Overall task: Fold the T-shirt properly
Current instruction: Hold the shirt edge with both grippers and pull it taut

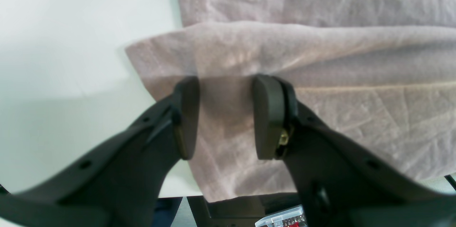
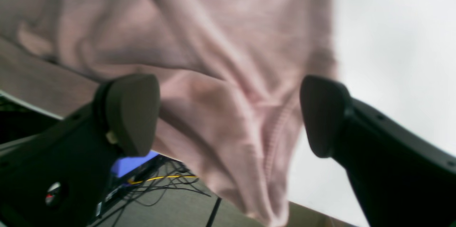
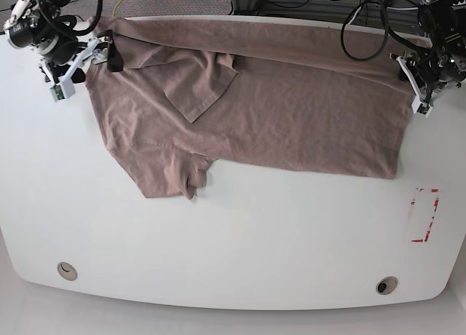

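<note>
The dusty pink-brown T-shirt [image 3: 277, 109] lies spread across the far half of the white table [image 3: 240, 240]. Its far edge is turned over in a long band, and one sleeve is folded onto the body. My right gripper [image 3: 109, 54] hovers over the shirt's far left corner. In the right wrist view this gripper [image 2: 228, 113] is wide open above a ribbed seam [image 2: 278, 138], holding nothing. My left gripper [image 3: 405, 74] is at the shirt's far right corner. In the left wrist view its fingers [image 1: 228, 113] stand partly apart, with a fold of cloth [image 1: 249, 48] at their tips.
A red-marked rectangle [image 3: 424, 215] is on the table at the right. Two round holes [image 3: 67, 270] [image 3: 386, 285] sit near the front edge. Cables [image 2: 167, 180] and a plastic box [image 1: 285, 220] lie beyond the table's far edge.
</note>
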`<state>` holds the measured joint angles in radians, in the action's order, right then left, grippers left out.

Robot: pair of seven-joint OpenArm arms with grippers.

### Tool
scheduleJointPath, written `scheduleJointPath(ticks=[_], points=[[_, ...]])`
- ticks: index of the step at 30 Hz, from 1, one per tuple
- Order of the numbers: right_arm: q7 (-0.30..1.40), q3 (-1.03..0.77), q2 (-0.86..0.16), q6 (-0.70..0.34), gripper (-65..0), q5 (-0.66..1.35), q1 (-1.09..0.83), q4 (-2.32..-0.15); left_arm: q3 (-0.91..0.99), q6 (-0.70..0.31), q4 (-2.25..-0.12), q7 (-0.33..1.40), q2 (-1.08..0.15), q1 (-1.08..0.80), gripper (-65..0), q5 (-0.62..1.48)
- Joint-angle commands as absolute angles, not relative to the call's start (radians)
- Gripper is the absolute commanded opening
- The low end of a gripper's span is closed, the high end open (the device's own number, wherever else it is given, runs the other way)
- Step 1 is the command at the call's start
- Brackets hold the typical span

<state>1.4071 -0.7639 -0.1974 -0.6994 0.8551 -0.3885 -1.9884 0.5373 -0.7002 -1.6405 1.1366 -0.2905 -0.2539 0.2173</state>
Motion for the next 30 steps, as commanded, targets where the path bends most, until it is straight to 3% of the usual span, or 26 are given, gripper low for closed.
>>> scheduleJointPath(ticks=[1, 25, 30], points=[[1.396, -0.780, -0.214, -0.698, -5.4, 0.845, -0.398, -2.005, 0.541, -0.698, -1.652, 1.150, -0.308, -0.251, -41.1, 0.208], [1.396, -0.656, -0.180, -0.698, -5.5, 0.618, -0.360, -1.977, 0.541, -0.698, -1.649, 1.148, -0.308, -0.251, -41.1, 0.208], [1.396, -0.648, -0.168, -0.698, -15.1, 0.598, -0.358, -1.917, 0.541, -0.698, -1.649, 1.148, -0.308, -0.251, -41.1, 0.208]])
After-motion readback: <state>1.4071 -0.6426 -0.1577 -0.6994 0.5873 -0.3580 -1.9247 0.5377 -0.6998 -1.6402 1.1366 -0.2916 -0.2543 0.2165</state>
